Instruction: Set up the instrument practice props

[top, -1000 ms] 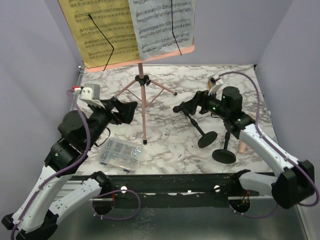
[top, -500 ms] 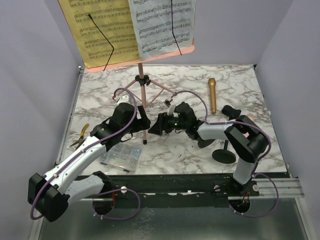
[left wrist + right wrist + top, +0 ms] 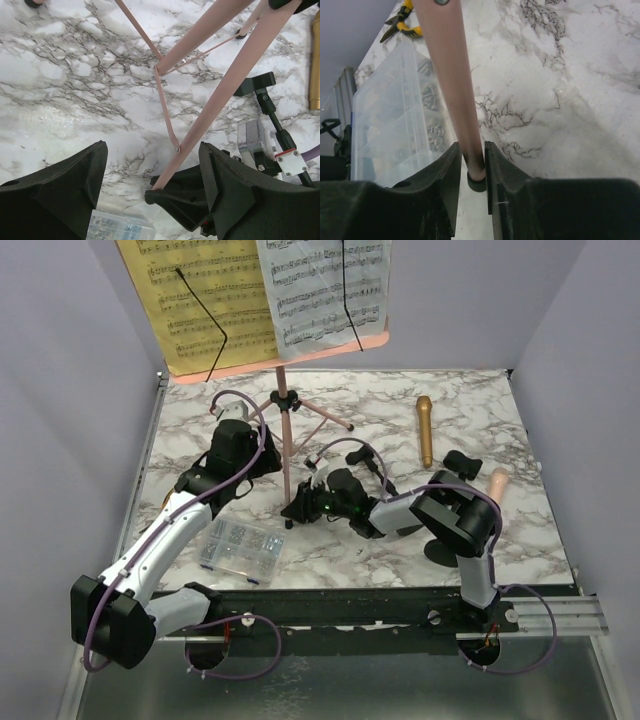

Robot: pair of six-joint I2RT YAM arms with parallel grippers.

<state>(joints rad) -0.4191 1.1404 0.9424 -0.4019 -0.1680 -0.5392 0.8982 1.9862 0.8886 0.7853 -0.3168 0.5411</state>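
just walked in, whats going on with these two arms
Two robot arms are working on the pink music rack, which stands upright with sheet music on it. The right end effector is closed around the foot of its near leg, while the left end effector hangs open near the legs. The gold microphone and pink microphone lie on the table, not yet mounted.

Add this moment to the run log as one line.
left gripper open above music rack legs | right gripper shut on its near leg at the foot | gold microphone lying flat, untouched
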